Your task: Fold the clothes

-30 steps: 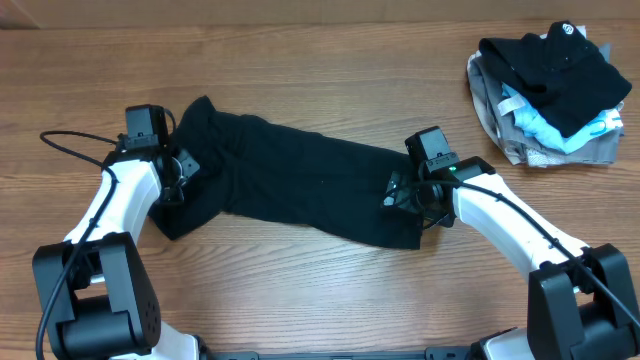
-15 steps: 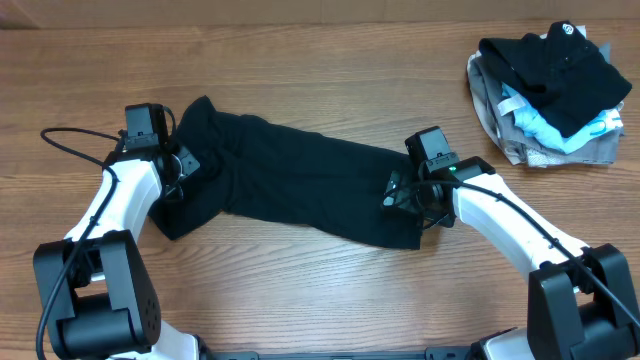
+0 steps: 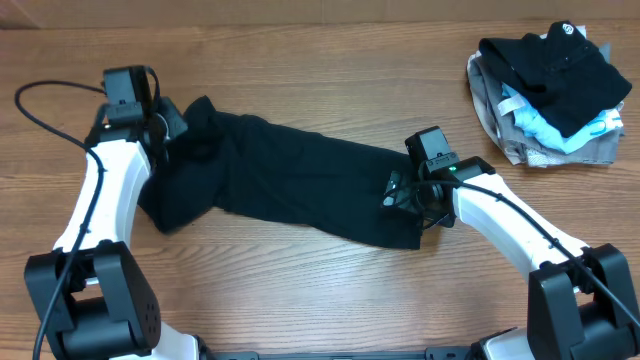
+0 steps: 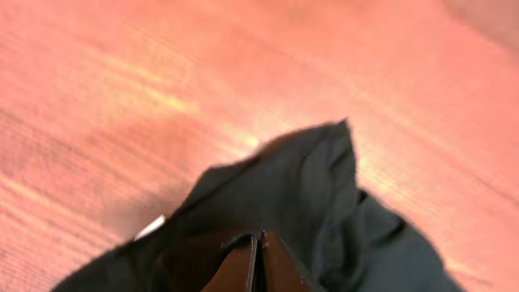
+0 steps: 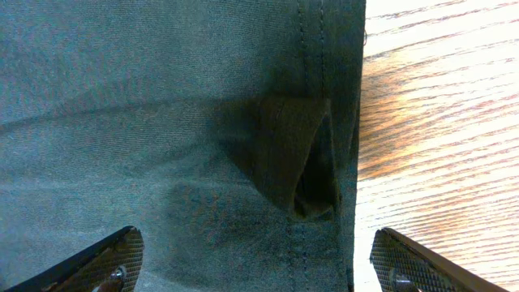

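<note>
Black T-shirt (image 3: 290,180) lies bunched into a long strip on the wood table (image 3: 300,50), mid-table between both arms. Its long axis runs diagonally, far-left to near-right in the overhead view, w/ one pointed end up by the left gripper (image 3: 168,122) and the other end by the right gripper (image 3: 398,194). Left arm (image 3: 105,190) is stretched fwd along the table's left side, wrist at the shirt's far-left end. Its jaws are pressed together on a pinch of the fabric, which the wrist cam shows draped round the fingertips (image 4: 243,264). Right arm (image 3: 500,215) is bent in from the right, wrist low over the shirt's hem end. Its fingers (image 5: 109,258) stand wide apart either side of a small fold in the hem; can't tell if they touch cloth. Vs 1 sec ago: left jaws have gone from part-open to closed, left wrist has moved up and further fwd, and the shirt's left end has shifted w/ it. Right arm is unchanged. Pile of other garments (image 3: 550,90) sits far right, well apart.
</note>
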